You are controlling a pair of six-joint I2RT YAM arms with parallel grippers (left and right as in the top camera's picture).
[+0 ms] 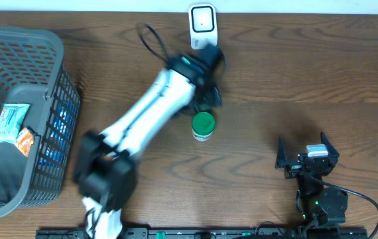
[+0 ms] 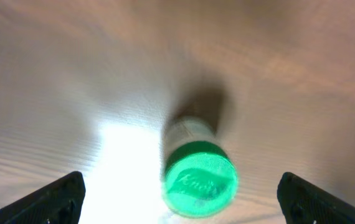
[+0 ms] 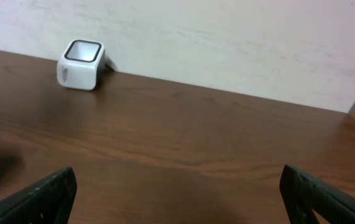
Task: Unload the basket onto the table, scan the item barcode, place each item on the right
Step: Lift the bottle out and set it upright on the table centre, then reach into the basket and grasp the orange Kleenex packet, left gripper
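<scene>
On the counter (image 1: 275, 79) near the scanner (image 1: 202, 25), the bottle (image 1: 203, 125) is standing upright and untouched, the left claw (image 2: 180, 190) is moving quickly, wide open above it, while the right claw (image 1: 307, 158) is idling open, well apart.

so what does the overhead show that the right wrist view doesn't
Only the overhead: the grey basket with packets at the left, the green-capped bottle, and the left arm stretched out beside it. Only the right wrist: the pale wall seen side-on. Both: the white scanner, the wooden table, and the open right gripper.
</scene>
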